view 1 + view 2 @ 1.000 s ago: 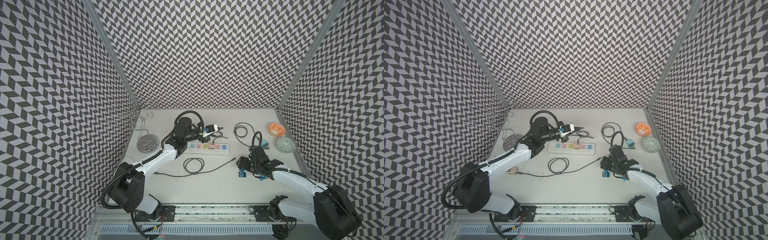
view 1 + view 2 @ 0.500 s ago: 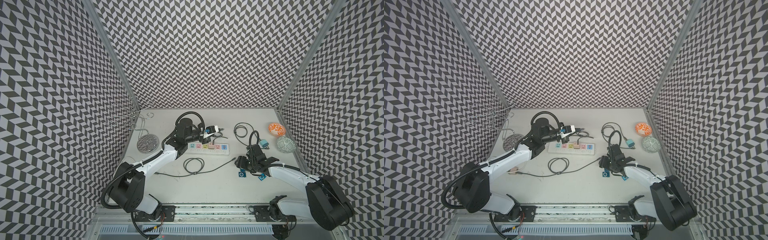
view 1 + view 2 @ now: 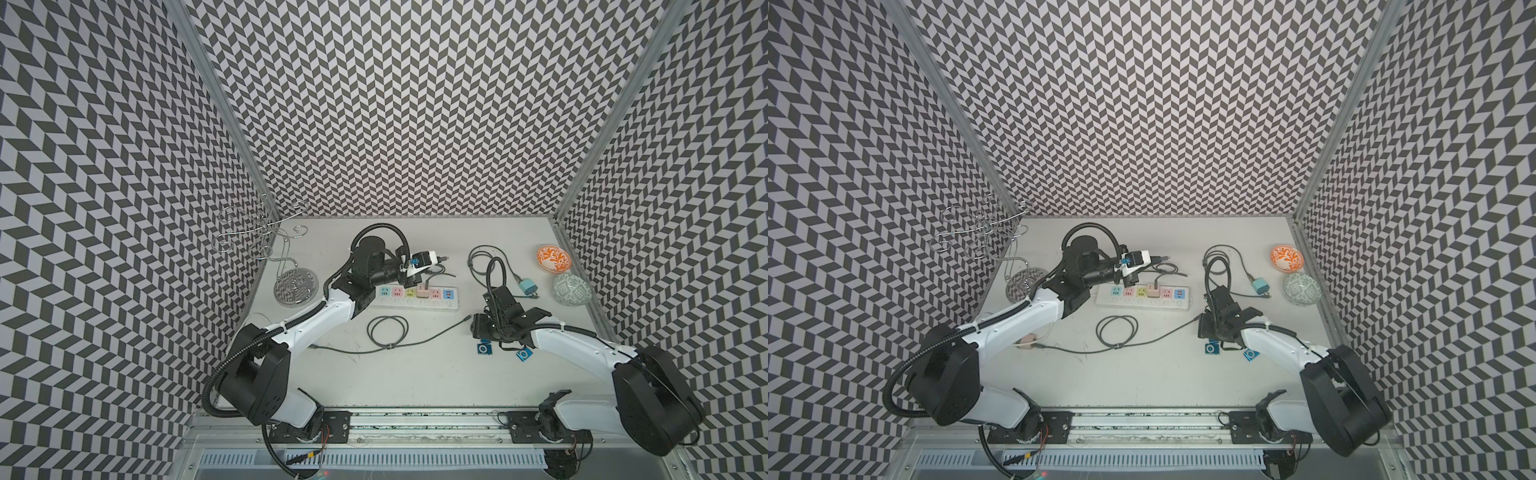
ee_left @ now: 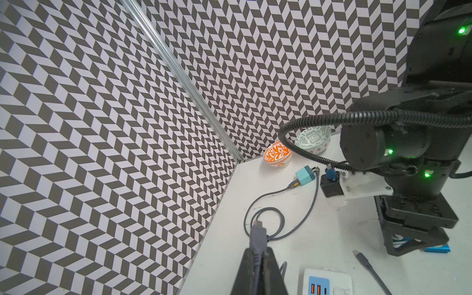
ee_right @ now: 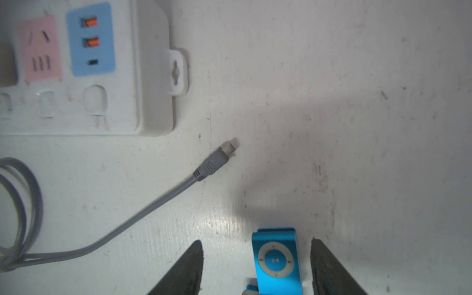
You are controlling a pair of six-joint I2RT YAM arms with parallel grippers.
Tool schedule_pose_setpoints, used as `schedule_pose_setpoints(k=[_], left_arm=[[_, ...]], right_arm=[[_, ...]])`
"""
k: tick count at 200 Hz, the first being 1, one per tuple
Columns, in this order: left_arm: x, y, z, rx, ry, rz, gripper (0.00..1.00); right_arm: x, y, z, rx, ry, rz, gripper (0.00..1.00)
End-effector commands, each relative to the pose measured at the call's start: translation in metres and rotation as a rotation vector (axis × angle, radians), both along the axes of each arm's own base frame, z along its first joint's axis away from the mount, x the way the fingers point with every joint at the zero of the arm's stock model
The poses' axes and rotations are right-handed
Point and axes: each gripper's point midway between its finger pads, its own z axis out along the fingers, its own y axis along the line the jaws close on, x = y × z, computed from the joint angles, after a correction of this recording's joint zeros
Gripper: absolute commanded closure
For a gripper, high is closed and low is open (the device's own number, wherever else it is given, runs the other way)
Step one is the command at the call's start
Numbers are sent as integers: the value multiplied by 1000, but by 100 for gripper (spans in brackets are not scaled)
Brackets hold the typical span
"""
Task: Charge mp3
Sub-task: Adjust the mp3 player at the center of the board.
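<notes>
Now, at about 12 o'clock on the table (image 3: 415,374), the left gripper (image 4: 258,249) is pressed tight on a grey plug (image 4: 258,226), held in the air beyond the power strip (image 3: 415,296). A loose connector (image 5: 227,150) lies at 11 o'clock of the mp3 (image 5: 275,260), near it but apart. The player itself lies flat and face up at about 4 o'clock on the table, between the spread jaws of the right gripper (image 5: 256,241), touching neither.

The risk lies in the closing. The player sits nearer one finger than the other, so that finger would likely meet it first and push or twist it. It is thin and may slip out. A second player (image 3: 524,354) just beside could be nudged.
</notes>
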Motion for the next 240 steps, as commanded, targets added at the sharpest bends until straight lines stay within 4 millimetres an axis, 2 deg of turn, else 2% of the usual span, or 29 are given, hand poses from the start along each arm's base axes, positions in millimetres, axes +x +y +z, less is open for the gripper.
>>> schedule_pose_setpoints(k=[1,75,116,148,175,217,240], left_arm=[[-3,0,1,-4,-28,-7,100],[-4,2,1,-5,-37,2,100],[-5,3,2,-8,-42,5,100],[-5,3,1,-7,-41,5,100],[-6,4,2,-11,-42,5,100],[-7,3,3,-15,-44,1,100],[-8,4,4,-16,-44,0,100]], right_arm=[[2,-7,-3,-78,-4,-7,34],[7,-25,-14,-205,13,-61,31],[16,-44,-5,-254,-24,-130,29],[12,-67,-4,-299,-13,-174,29],[17,-79,12,-280,-60,-234,29],[17,-74,24,-251,-68,-214,29],[16,-58,23,-202,-55,-127,29]])
